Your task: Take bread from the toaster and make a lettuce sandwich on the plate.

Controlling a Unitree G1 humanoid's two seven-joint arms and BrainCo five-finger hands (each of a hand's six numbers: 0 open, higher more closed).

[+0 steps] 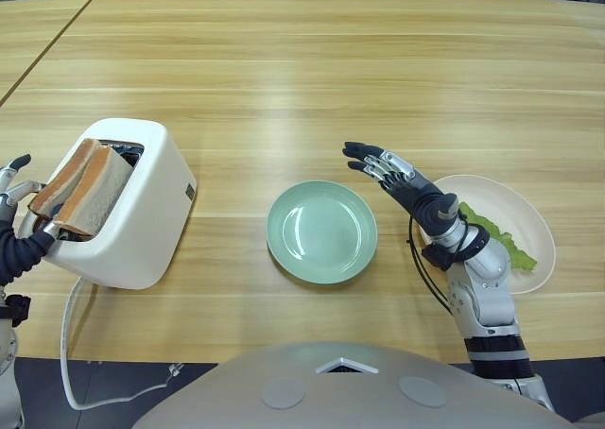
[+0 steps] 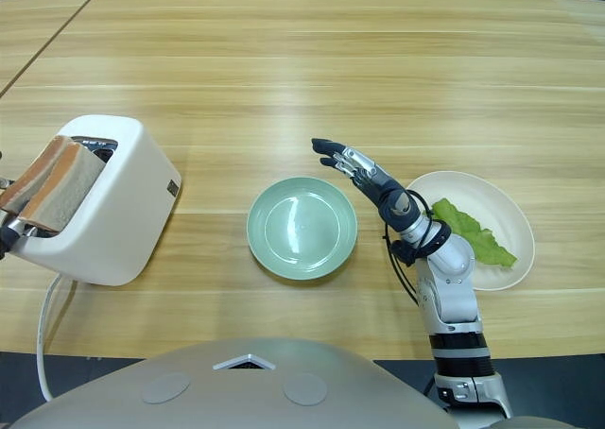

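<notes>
Taking the round pale-green ceramic plate as my reference, the robot's left hand sat furthest to its left, at the edge of my view and against the outer end of the bread. I could not tell whether it was closed on the bread or only resting there.

The two slices of browned toast bread stood side by side, partly out of the slots of the glossy white boxy toaster, which stood well left of the plate. I judged the toast light, dry and fairly stiff, but crumbly if pinched hard. I would take one slice by its flat faces near the exposed end and draw it along the slot.

The plate itself carried nothing.

Just right of it hovered the right hand, spread wide with its fingers stretched out, holding and touching nothing.

Further right of the plate lay a shallow white oval dish holding a crinkled green lettuce leaf. I judged the leaf limp, very light and easily torn, best lifted by a gentle pinch at its edge.
</notes>
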